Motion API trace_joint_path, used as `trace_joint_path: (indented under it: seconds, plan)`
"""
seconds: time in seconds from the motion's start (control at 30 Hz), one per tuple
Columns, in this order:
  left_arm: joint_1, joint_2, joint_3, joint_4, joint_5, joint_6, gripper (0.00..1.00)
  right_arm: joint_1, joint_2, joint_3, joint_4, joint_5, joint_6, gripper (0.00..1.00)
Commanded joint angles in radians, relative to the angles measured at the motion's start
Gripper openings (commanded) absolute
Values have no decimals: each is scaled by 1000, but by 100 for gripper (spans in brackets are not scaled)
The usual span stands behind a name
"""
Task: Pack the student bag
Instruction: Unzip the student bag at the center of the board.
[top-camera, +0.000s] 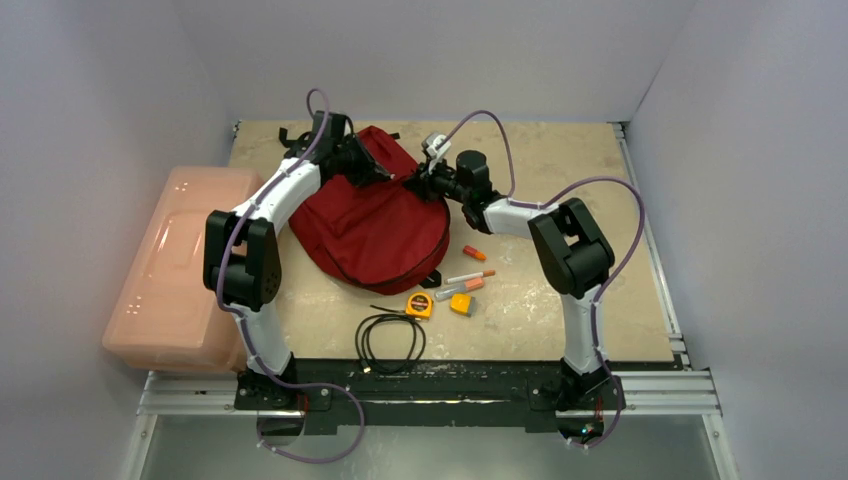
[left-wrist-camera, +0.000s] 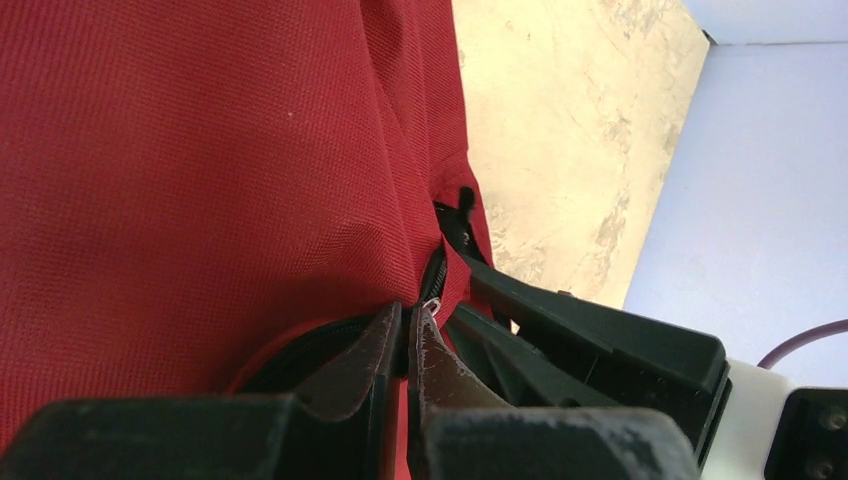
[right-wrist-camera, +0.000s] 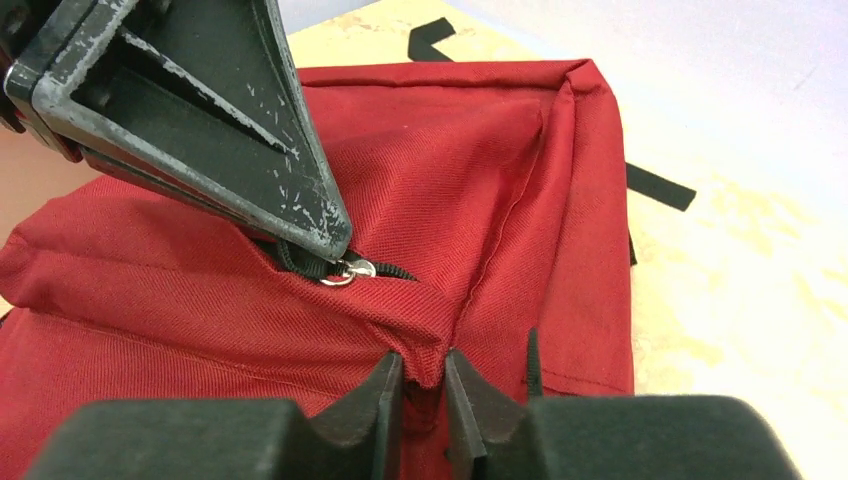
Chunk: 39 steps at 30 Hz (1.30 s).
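Scene: student bag (top-camera: 370, 225) lies flat on worktop (top-camera: 560, 160), both arms reaching onto its far top end.

Handling (my guess): soft woven cloth, no frame, looks near-empty so prob. light. Will sag, bunch and slide w/ any tug. Not fragile, not slippery. Needs 2 holds, one on the zip and one anchoring cloth close by, else the whole bag drags instead of the zip running. Best grab pts: zip pull (right-wrist-camera: 350, 268) w/ its small metal ring, seam ridges, corner folds, strap ends (right-wrist-camera: 660, 187). Flat panel gives nothing to pinch.

L pincer (left-wrist-camera: 408, 325): clenched, tips on the zip pull at the bag's top edge. R pincer (right-wrist-camera: 423, 362): fingers drawn in on a raised fold of red cloth at a seam corner just beside the pull, so grasping bag fabric. Bite looks shallow, could slip off. Can't tell how far the zip is open.

Counts:
- 1 student bag
- 1 pink box (top-camera: 170, 270), just left of bag
- approx 3 pens (top-camera: 474, 253), near-right of bag (small, not sure of the no.)
- 1 tape measure (top-camera: 419, 304), near side of bag
- 1 yellow block (top-camera: 462, 304), near side of bag
- 1 black cable (top-camera: 390, 340), coiled, further toward the near side than the rest
- 2 strap ends, seen at bag's far side in R wrist view
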Motion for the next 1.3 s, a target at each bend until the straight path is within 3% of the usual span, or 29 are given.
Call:
trace_joint_path:
  seconds: [0.0,0.03,0.2,0.3,0.53,0.8,0.93,1.03,1.13,1.27]
  plan:
    - [-7,-43,49,-76,-40,58,0,-1,33,42,132,34,118,9]
    - [-7,-52,55,-107,-60,70,0,0,41,54,117,58,143,0]
    - [-9,-143,10,-196,-250,127,0,-14,34,1,168,305,321,0]
    - [-9,-216,-83,-180,-337,167,0,-29,40,7,151,374,392,0]
    - [-6,-394,-276,-182,-445,222,0,-56,51,9,171,341,405,0]
    - [-6,-497,-396,-174,-432,224,0,-57,50,55,63,285,405,0]
    - [-2,-479,-375,-180,-408,227,0,-56,20,208,-365,326,457,37]
    - [-1,-472,-374,-172,-390,227,0,-48,-77,200,-567,387,578,60]
    - [-1,-469,-377,-162,-372,223,0,2,-186,117,-555,402,740,80]
    - [-1,-459,-380,-143,-350,212,0,70,-188,125,-501,367,887,84]
